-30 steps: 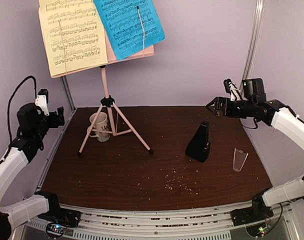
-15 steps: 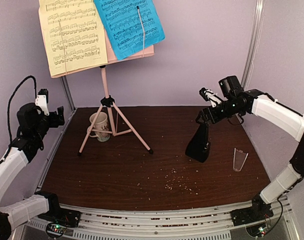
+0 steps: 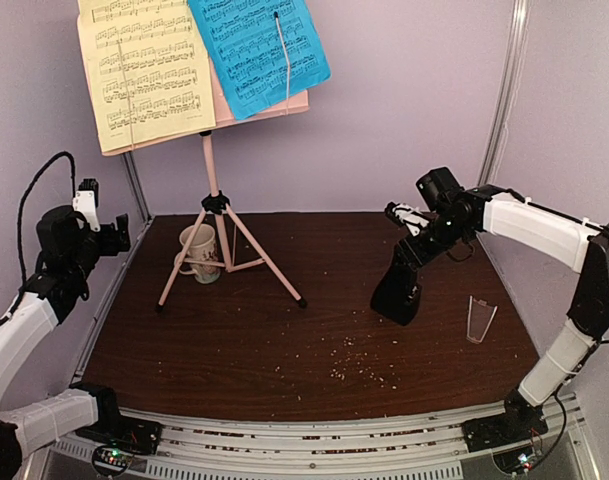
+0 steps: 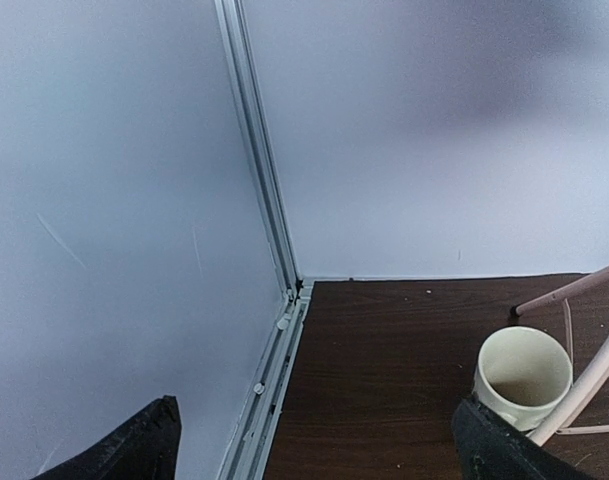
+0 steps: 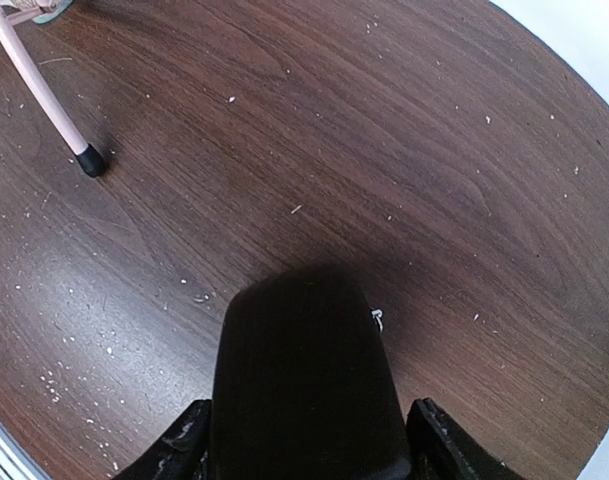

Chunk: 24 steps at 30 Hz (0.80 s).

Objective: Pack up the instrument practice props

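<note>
Table front: scattered pale crumbs (image 3: 359, 372) lie on the dark wood table (image 3: 234, 350), around the middle.
Clear plastic cover (image 3: 479, 318): stands on the table at the right, beside the metronome but apart from it; nothing touches it.
Metronome (image 3: 398, 285): black pyramid, upright on the table right of centre, with its cover off.
Right gripper (image 3: 409, 243): set down over the top of the metronome. The right wrist view shows one finger (image 5: 174, 445) on each side of the black body (image 5: 304, 380), close against it. Whether they press on it cannot be told.
Left gripper (image 3: 109, 238): raised at the left edge, well apart from every prop. Jaws are wide apart with nothing between them, and it faces the back left corner.
Mug (image 3: 199, 252): beige, upright among the tripod legs, with a pink leg (image 4: 584, 385) crossing in front of it.
Music stand (image 3: 212, 160): pink, standing on its tripod at the back left of the table, its capped foot (image 5: 89, 160) resting on the wood.
Yellow page (image 3: 144, 70): on the stand's desk, left side.
Blue page (image 3: 256, 50): on the desk at right, tilted and overlapping the yellow page's edge.
</note>
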### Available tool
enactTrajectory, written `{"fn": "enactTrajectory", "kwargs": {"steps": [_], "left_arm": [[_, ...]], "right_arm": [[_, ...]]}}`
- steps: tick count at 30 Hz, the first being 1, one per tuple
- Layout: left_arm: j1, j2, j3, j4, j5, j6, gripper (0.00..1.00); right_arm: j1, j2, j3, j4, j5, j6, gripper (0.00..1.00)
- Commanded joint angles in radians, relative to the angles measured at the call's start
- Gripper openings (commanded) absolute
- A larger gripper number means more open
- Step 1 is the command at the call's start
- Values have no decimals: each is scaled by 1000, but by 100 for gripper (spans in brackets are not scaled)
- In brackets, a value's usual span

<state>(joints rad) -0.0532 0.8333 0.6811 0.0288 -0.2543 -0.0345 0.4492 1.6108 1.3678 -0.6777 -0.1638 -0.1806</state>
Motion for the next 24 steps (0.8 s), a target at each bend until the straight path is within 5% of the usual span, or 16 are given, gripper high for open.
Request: {"fn": "enactTrajectory", "kwargs": {"steps": [1,10,24], "left_arm": [[4,4,5,45,-8,6,98],[5,-10,6,46,-22,6,98],[5,-5,5,46,-46,-5,98]], "right_arm": [[12,-24,-28,43,37,11,59],[78,-60,-52,101,156,171,42],[336,-125,-57,135,455,718,40]]}}
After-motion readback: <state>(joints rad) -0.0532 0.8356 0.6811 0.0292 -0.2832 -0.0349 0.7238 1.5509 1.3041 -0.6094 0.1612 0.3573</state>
